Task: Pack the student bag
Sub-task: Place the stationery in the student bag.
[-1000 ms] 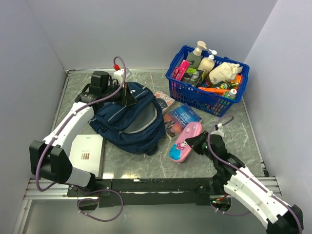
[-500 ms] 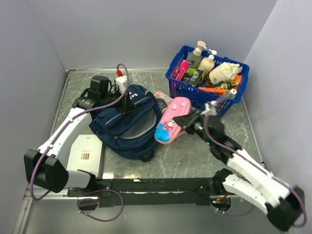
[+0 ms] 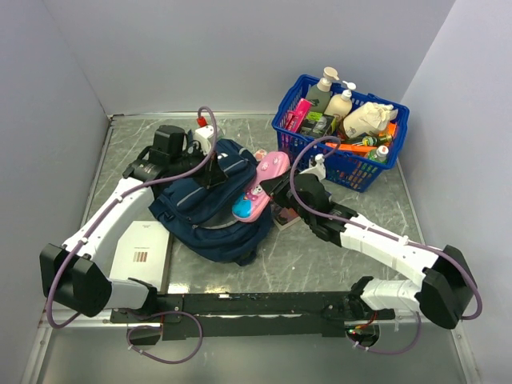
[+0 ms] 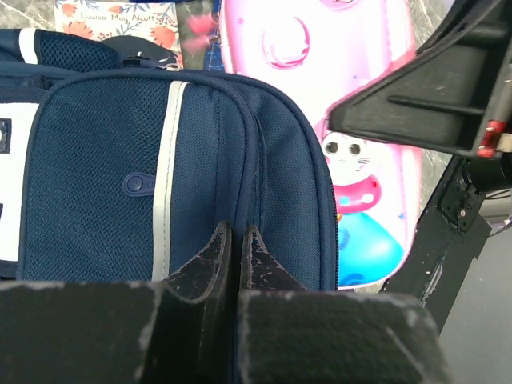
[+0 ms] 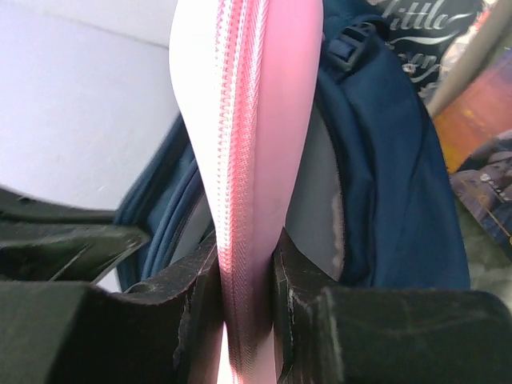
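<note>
Hovering over the student bag (image 3: 210, 212), a pink pencil case (image 3: 258, 188) hangs clamped edge-on in the right claw (image 5: 245, 260), its lower end pointing toward the bag's grey-lined mouth. The left claw (image 4: 237, 240) is pinched closed on the bag's top fabric, holding the mouth agape. The bag lies left of centre on the table (image 3: 320, 256), books (image 3: 286, 214) just beside it and a blue basket (image 3: 352, 178) apart at the back right. Doing this step well likely means sliding the case's lower end under the raised edge and letting go only once most of it sits inside; an early release could leave it perched on the rim.
</note>
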You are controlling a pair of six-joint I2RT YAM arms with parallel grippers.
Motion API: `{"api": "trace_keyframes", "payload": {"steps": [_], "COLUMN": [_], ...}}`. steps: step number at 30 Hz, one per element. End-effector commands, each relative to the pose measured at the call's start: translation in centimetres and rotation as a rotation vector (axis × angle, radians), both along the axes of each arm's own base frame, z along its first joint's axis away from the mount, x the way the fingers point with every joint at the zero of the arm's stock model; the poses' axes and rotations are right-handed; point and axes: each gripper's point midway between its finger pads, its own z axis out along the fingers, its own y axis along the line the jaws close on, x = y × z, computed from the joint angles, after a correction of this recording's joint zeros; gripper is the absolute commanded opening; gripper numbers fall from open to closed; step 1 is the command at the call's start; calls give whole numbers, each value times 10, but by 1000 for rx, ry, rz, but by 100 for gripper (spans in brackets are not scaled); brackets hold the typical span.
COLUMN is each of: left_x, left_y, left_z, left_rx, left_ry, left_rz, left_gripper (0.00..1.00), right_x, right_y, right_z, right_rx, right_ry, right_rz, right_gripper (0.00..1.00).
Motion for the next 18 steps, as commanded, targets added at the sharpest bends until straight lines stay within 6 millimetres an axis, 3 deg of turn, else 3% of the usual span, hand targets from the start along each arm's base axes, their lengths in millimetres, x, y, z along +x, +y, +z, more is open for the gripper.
{"api": "trace_keyframes", "payload": {"steps": [1, 6, 7, 9, 10, 15, 18], "left_x": [-12, -7, -6, -3, -2, -1, -2], "left_y": [-19, -22, -23, -25, -26, -28, -28], "left_z": [43, 51, 58, 66, 70, 82, 84], "left_rx": [-112, -134, -144, -160, -165, -176, -179], "left_ry": [-108, -103, -117, -121, -129, -146, -149], "left_rz": [-88, -75, -76, -76, -77, -87, -97], "left_gripper": [1, 1, 1, 1, 1, 1, 1], "right_x": [17, 20, 19, 16, 15, -5, -6], "right_y": [8, 41, 52, 72, 81, 128, 148], "right_z": [44, 25, 33, 23, 29, 14, 14], "right_rx": [141, 150, 166, 154, 160, 191, 198], "right_ry": [-84, 10, -1, 33, 38, 99, 93], "right_rz": [-60, 5, 31, 91, 117, 308, 400], "right_gripper": [6, 6, 6, 6, 6, 6, 9]}}
